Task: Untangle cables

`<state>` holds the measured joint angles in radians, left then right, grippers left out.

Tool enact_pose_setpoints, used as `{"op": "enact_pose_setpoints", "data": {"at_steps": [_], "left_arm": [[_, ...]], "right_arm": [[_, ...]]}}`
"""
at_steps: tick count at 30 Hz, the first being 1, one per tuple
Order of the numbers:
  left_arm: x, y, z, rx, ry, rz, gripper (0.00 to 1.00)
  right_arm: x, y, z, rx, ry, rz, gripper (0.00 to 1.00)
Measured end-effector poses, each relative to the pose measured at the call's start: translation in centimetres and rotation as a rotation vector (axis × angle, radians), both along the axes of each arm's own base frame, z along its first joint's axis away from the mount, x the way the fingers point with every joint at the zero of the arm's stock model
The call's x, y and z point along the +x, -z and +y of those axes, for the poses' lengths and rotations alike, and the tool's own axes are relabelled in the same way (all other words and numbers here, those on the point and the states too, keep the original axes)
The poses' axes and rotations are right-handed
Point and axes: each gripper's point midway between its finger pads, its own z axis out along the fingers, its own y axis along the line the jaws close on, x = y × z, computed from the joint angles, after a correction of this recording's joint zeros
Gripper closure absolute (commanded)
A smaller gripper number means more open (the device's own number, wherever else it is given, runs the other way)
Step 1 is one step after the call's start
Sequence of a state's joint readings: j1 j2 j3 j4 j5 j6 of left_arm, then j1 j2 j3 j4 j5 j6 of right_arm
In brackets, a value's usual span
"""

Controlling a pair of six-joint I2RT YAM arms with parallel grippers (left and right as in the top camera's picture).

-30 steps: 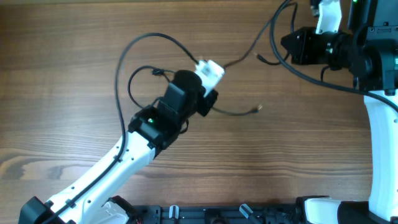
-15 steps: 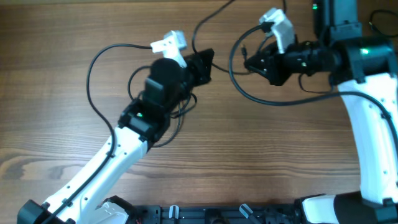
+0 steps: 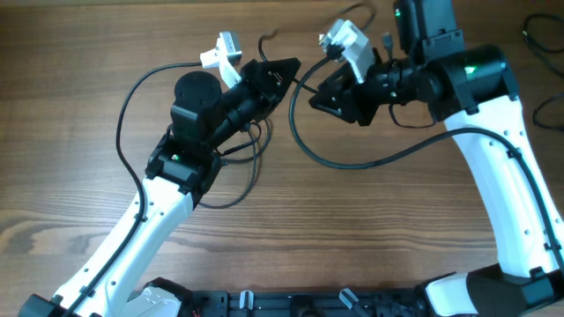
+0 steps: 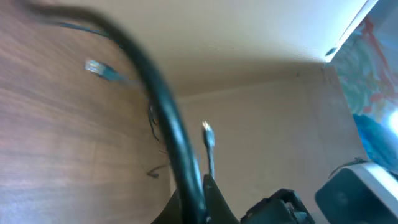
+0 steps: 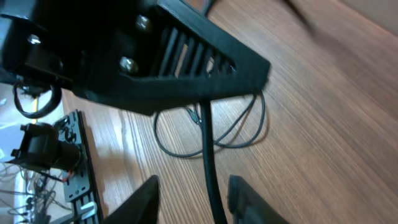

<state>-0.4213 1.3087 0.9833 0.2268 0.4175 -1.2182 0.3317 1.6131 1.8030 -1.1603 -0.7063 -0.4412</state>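
Note:
My left gripper [image 3: 280, 72] is shut on a black cable [image 4: 163, 106] that runs up between its fingers; a small plug [image 4: 208, 133] hangs beside it. My right gripper [image 3: 317, 97] faces the left one from close by. Its fingers [image 5: 196, 198] are open, with a black cable strand [image 5: 208, 165] passing between them. More thin cable loops [image 5: 214, 134] lie on the wooden table under the left gripper, and they also show in the overhead view [image 3: 255, 164]. A loose cable end [image 3: 264, 40] shows near the table's far edge.
A thicker black arm wire [image 3: 361, 163] sweeps across the table from the right arm. Another arm wire [image 3: 128, 110] arcs left of the left arm. A small blue-tipped connector [image 4: 98, 67] lies on the table. A black rail [image 5: 81, 168] runs along the table's near edge.
My left gripper has risen toward the far edge with the cable. My right gripper has come in from the far right until it faces the left one closely.

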Motion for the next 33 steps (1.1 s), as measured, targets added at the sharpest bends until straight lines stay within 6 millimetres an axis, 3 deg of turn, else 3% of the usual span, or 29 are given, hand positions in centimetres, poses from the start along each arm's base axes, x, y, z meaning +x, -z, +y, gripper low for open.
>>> {"op": "enact_pose_setpoints", "data": {"at_steps": [2,10,12,14,17,22,27,33], "left_arm": [[-0.2,-0.1,-0.2,-0.008,0.016,0.004,0.96],[-1.2,-0.9,-1.0,-0.036,0.091,-0.015,0.96],[-1.6,-1.1,-1.3,-0.041,0.12,-0.021,0.96],[-1.8,-1.1,-1.5,-0.042,0.137,-0.02,0.96],[-1.8,-1.1,-1.4,-0.042,0.135,-0.021,0.96],[-1.3,-1.2,-0.9,-0.043,0.11,-0.026,0.96],[-1.4,-0.4,-0.9,-0.027,0.108,0.013,0.69],[-1.1,2.6,-0.2,0.032,0.05,0.128,0.45]], "right_arm": [[0.1,-0.2,0.3,0.003,-0.009,-0.018,0.49],[0.6,0.1,0.3,-0.002,-0.006,-0.036,0.5],[0.6,0.5,0.3,-0.006,-0.006,-0.025,0.61],[0.7,0.6,0.3,-0.005,-0.006,-0.025,0.79],[0.5,0.3,0.7,0.014,-0.012,-0.019,0.96],[0.7,-0.1,1.4,0.047,0.008,-0.001,0.96],[2.2,0.0,0.8,0.037,0.121,0.022,0.96],[4.4,0.6,-1.2,-0.007,0.314,0.058,0.96]]}}
